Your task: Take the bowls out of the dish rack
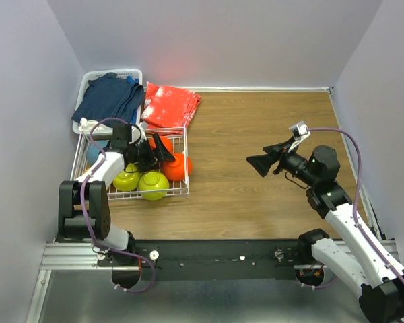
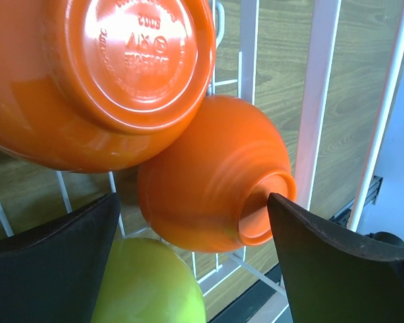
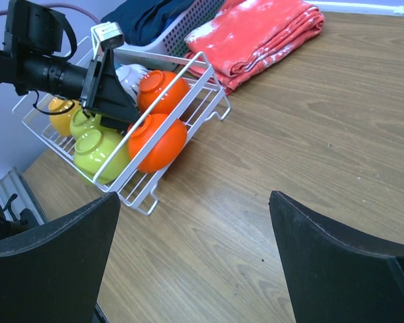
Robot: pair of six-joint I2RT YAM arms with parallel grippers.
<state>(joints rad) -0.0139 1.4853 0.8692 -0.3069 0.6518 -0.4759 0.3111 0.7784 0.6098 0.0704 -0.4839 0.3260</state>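
Observation:
The white wire dish rack (image 1: 114, 196) stands at the left of the table with several bowls in it. Two lime green bowls (image 1: 153, 185) lie at its near side and two red-orange bowls (image 1: 178, 168) at its right side, with a blue bowl (image 1: 93, 155) on the left. My left gripper (image 1: 163, 152) reaches into the rack, open. In the left wrist view its fingers (image 2: 337, 262) straddle a red-orange bowl (image 2: 209, 178) lying on its side, the right finger at its foot ring. A second red-orange bowl (image 2: 101, 74) is above and a lime green bowl (image 2: 148, 286) below. My right gripper (image 1: 257, 163) hangs open over bare wood.
A white plastic basket (image 1: 87, 82) of dark blue clothes stands behind the rack in the back left corner. A folded red-orange cloth (image 1: 170, 104) lies beside it. Walls close the table on the left, back and right.

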